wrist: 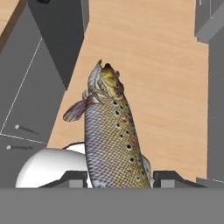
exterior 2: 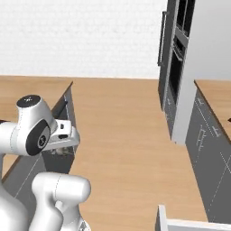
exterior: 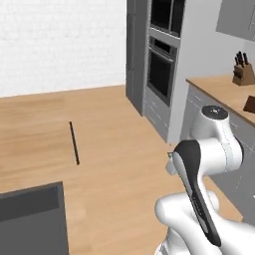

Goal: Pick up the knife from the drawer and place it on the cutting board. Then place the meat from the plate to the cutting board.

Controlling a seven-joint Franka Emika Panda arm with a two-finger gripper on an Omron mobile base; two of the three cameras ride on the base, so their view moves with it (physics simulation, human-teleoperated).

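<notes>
1. Heads up: your gripper (wrist: 119,178) is closed on the meat (wrist: 111,140), which here is a whole spotted fish. It's pinching the middle of the body, and the head is sticking far out past the fingers (wrist: 74,177)
2. The fish isn't resting on anything. It's hanging over the bare wooden floor (wrist: 166,87), just beside the grey cabinet fronts (wrist: 30,100). If it's slipping at all, it's going to land down there, and I doubt you're getting it back
3. With that much body beyond the pinch, I'm guessing any fast swing is going to lever it loose or twist it between the pads
4. The long nose is also asking to clip a cabinet corner or the counter edge on the way in
5. The counter (exterior: 224,89) is sitting off to the right with the knife block (exterior: 243,69) near its back edge. There's a dark brown corner (exterior: 250,103) at the frame's edge that may be the cutting board, but I can't tell for sure
6. So you're aiming half blind, and a release near the counter's front edge is risking a roll-off
</notes>
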